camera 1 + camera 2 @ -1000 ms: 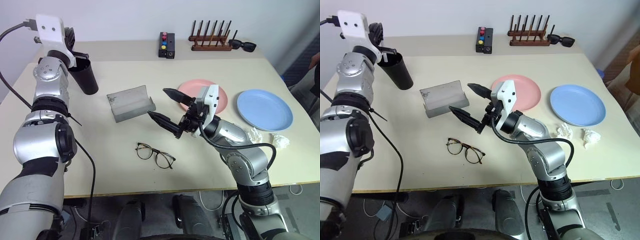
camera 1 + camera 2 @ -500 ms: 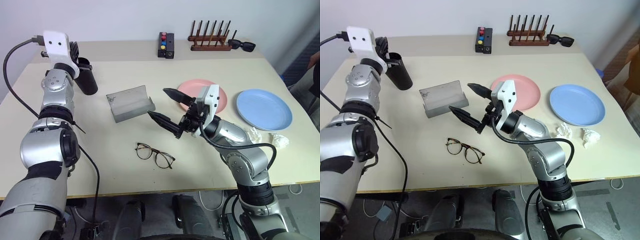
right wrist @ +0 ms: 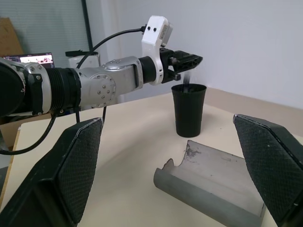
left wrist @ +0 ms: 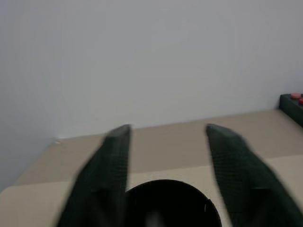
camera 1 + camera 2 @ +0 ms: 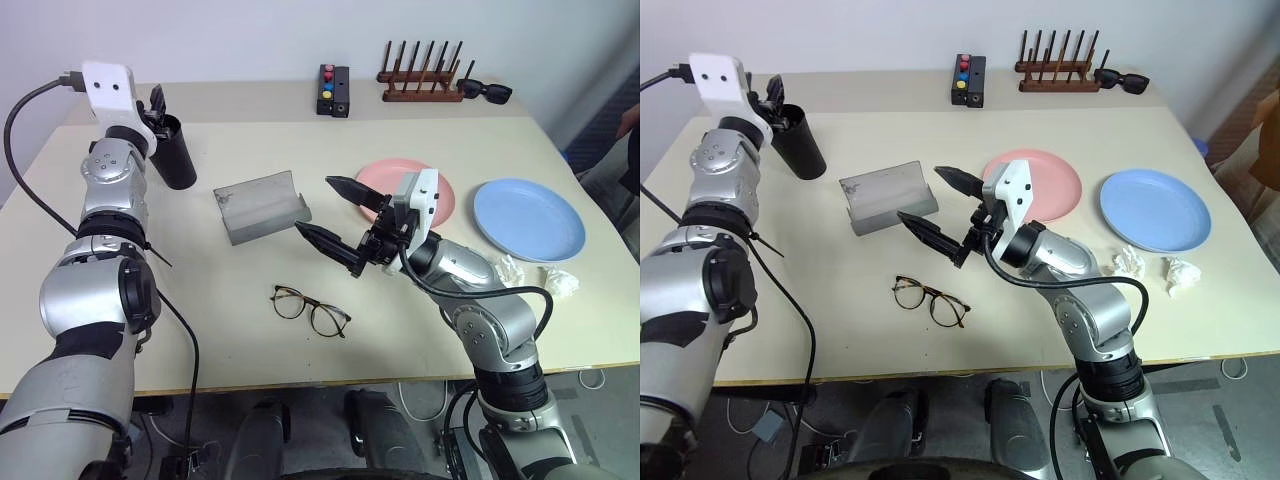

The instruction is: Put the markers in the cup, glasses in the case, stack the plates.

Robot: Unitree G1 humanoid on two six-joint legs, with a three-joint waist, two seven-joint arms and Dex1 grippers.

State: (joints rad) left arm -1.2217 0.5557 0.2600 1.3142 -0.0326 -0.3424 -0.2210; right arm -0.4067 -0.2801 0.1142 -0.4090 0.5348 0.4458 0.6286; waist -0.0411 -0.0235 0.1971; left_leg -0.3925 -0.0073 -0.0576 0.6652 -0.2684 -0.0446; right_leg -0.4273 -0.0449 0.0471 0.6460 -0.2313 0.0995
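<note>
Near the desk's front edge, the glasses [image 5: 310,309] lie flat, lenses up: light, thin-rimmed and fragile by the look, best taken at the bridge. Behind them the grey case [image 5: 259,206] lies open. Right gripper [image 5: 338,219] hovers between them, jaws wide, empty. Left gripper [image 5: 774,92] stands over the black cup [image 5: 799,141], jaws parted, empty. Bare desk [image 5: 230,340] surrounds the glasses.

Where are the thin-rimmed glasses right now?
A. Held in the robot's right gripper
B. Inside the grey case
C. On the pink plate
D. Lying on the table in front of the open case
D: the glasses lie on the bare table, nearer the robot than the open, empty case, and the right gripper hovers open above, holding nothing.
</note>
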